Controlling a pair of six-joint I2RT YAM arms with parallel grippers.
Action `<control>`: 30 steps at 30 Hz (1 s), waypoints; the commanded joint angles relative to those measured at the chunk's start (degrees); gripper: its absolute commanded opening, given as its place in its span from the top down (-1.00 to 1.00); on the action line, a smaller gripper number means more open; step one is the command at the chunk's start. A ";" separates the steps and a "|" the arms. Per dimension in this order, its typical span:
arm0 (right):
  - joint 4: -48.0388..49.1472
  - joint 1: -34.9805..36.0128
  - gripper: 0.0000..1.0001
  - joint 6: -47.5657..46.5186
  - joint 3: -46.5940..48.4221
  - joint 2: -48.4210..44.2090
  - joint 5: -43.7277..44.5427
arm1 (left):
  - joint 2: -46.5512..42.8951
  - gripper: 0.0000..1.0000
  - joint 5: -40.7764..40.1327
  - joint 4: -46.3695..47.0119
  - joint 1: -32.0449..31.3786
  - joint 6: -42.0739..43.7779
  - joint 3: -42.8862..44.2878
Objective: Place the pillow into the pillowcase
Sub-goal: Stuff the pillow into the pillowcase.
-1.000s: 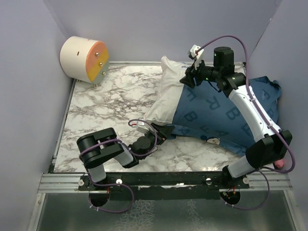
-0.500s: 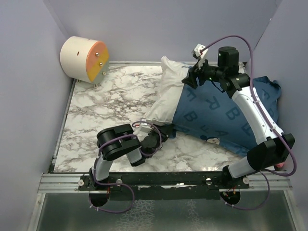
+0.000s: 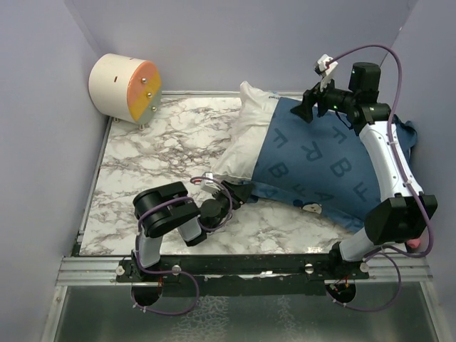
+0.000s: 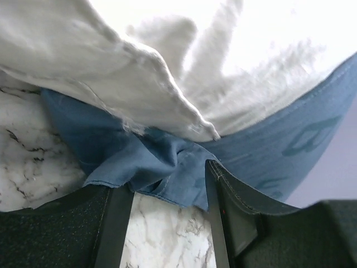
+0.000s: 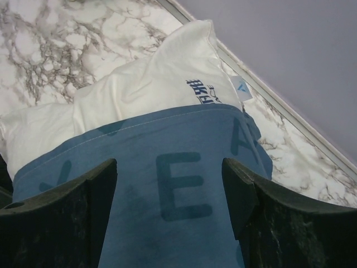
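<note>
The white pillow [image 3: 246, 135] lies on the marble table, its right part inside the blue lettered pillowcase [image 3: 328, 160]. Its left end and printed label [image 5: 201, 92] stick out. My left gripper [image 3: 239, 194] is low at the case's near-left corner. In the left wrist view it [image 4: 164, 184] is open, with the bunched blue hem [image 4: 162, 167] lying at its fingertips under the pillow [image 4: 128, 72]. My right gripper [image 3: 303, 112] hovers over the case's far edge. In the right wrist view it [image 5: 169, 167] is open above the pillowcase [image 5: 139, 145] and empty.
A cream cylinder with an orange face [image 3: 125, 87] stands at the back left corner. Purple walls close in the back and both sides. Bare marble table [image 3: 164, 149] lies left of the pillow. A small pink object [image 3: 413, 244] lies by the right arm's base.
My right gripper has moved right and back, away from the pillow's far edge. The pillowcase now lies flatter and reaches further over the pillow. The left arm's elbow shifted; its gripper stayed at the corner.
</note>
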 commanded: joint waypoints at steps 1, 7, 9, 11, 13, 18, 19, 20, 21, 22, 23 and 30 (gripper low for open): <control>1.66 0.23 -0.51 0.15 -2.18 -0.60 -3.96 | -2.61 -0.10 1.56 13.81 -1.42 1.48 -1.81; 1.13 0.23 -0.51 -0.01 -2.10 -0.69 -5.06 | -1.24 -0.11 1.13 13.81 -1.39 2.91 1.82; 0.76 0.23 -0.51 -0.41 -2.09 -0.88 -5.12 | -0.33 -0.10 -0.37 13.81 -1.39 3.51 2.91; 0.42 0.23 -0.52 -0.85 -2.29 -1.26 -5.33 | 0.87 -0.08 -2.40 13.81 -1.39 3.19 3.50; 0.39 0.23 -0.52 -1.13 -2.67 -1.55 -5.36 | 1.99 -0.06 -3.39 13.81 -1.23 2.57 4.10; 0.06 0.23 -0.52 -1.87 -3.13 -2.06 -5.26 | 2.50 0.30 -3.46 13.81 -1.21 3.74 5.22; 0.08 0.23 -0.52 -1.97 -3.21 -2.11 -5.26 | 2.20 0.40 -3.79 13.81 -1.22 4.14 4.98; 0.03 0.23 -0.52 -2.06 -3.27 -2.13 -5.34 | 1.97 0.53 -4.10 13.81 -1.17 4.64 4.81; 0.00 0.23 -0.52 -2.10 -3.35 -2.22 -5.45 | 1.67 0.69 -4.41 13.81 -1.21 5.09 4.52; 0.07 0.23 -0.52 -2.34 -3.47 -2.22 -5.53 | 1.45 0.89 -4.76 13.81 -1.22 5.69 4.15; 0.08 0.23 -0.52 -2.48 -3.54 -2.18 -5.48 | 1.27 1.00 -4.95 13.81 -1.15 6.36 3.89; -6.01 -1.91 -1.00 -3.30 3.40 4.01 -9.56 | -4.82 1.00 0.83 13.26 2.49 16.44 -1.08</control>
